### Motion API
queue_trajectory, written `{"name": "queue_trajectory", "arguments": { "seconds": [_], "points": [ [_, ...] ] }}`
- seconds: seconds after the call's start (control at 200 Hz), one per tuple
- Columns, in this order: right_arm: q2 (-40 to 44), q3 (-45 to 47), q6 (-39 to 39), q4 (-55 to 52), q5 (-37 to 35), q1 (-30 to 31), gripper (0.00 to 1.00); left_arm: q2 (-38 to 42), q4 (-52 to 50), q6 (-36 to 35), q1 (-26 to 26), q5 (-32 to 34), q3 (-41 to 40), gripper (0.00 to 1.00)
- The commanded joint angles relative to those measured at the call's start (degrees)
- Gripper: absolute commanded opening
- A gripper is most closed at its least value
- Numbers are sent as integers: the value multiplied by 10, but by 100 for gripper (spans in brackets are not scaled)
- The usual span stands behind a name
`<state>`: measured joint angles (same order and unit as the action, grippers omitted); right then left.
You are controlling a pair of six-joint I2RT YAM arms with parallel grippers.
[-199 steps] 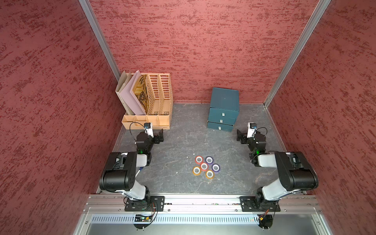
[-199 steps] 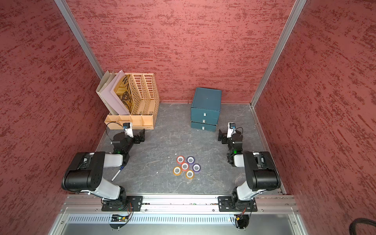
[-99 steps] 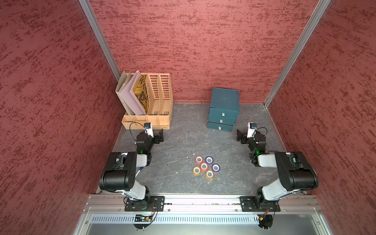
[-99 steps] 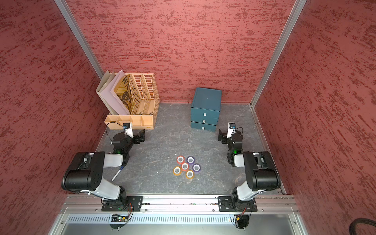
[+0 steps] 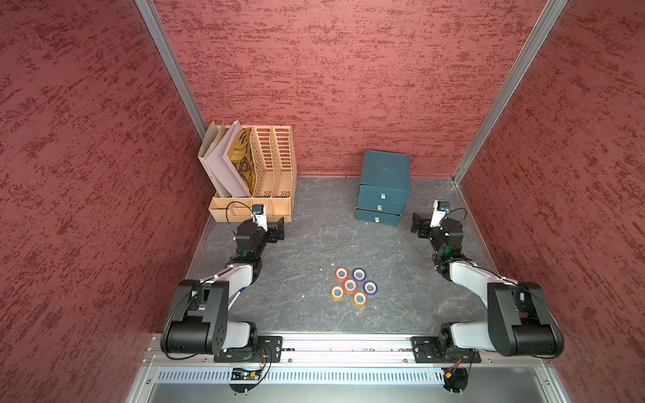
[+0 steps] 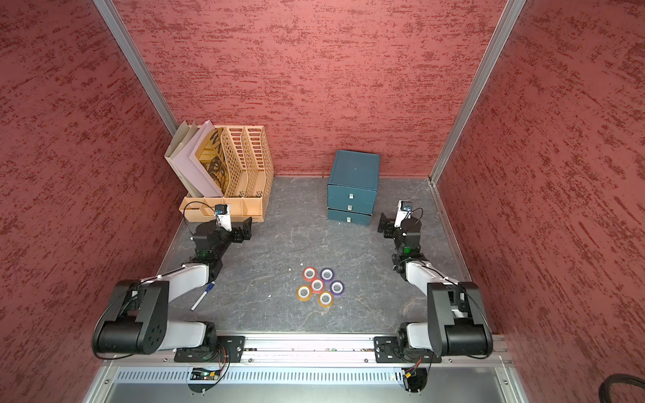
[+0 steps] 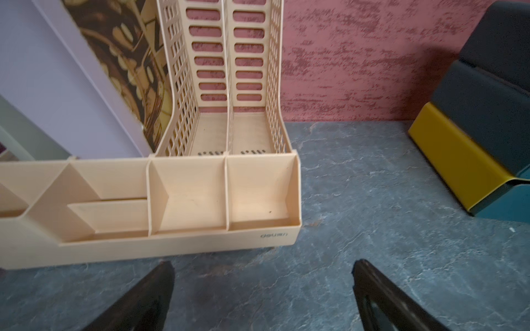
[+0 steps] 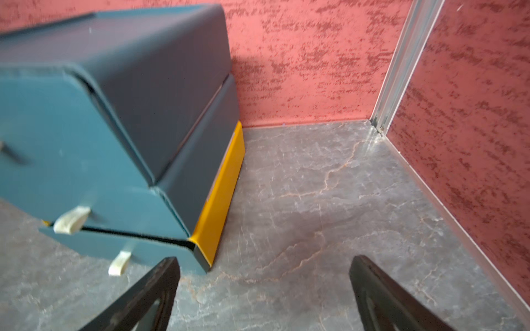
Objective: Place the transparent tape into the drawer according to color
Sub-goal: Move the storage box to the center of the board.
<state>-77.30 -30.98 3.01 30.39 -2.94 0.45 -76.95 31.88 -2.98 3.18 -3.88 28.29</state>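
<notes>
Several small transparent tape rolls point(image 5: 352, 286) point(image 6: 319, 286) with white cores lie clustered on the grey floor near the front: two red, two purple, two orange. The teal drawer unit point(image 5: 382, 188) point(image 6: 352, 188) stands at the back wall with its three drawers shut; it also shows in the left wrist view point(image 7: 487, 114) and the right wrist view point(image 8: 114, 114). My left gripper point(image 5: 277, 228) point(image 7: 262, 265) is open and empty in front of the beige organizer. My right gripper point(image 5: 419, 226) point(image 8: 263, 260) is open and empty beside the drawer unit's bottom right corner. Both are far from the rolls.
A beige file organizer point(image 5: 258, 167) point(image 7: 183, 200) holding folders stands at the back left, just beyond the left gripper. A pen point(image 6: 202, 296) lies on the floor beside the left arm. Red walls close in the back and both sides.
</notes>
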Motion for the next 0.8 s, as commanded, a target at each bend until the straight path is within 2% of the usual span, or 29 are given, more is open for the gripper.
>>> {"name": "queue_trajectory", "arguments": {
  "seconds": [0.0,0.185,0.321,0.546,0.797],
  "points": [
    [30,-32,24,-135,-42,5,98,28,-172,8,26,34,69,100],
    [105,-88,23,-251,-56,6,99,69,-264,55,45,-7,123,100],
    [125,-117,53,-276,-41,6,98,75,-370,69,67,-33,185,100],
    [94,-203,72,-328,10,5,99,67,-491,104,125,-47,257,100],
    [14,-320,89,-370,68,6,99,41,-507,142,172,-63,291,100]
  ]
}}
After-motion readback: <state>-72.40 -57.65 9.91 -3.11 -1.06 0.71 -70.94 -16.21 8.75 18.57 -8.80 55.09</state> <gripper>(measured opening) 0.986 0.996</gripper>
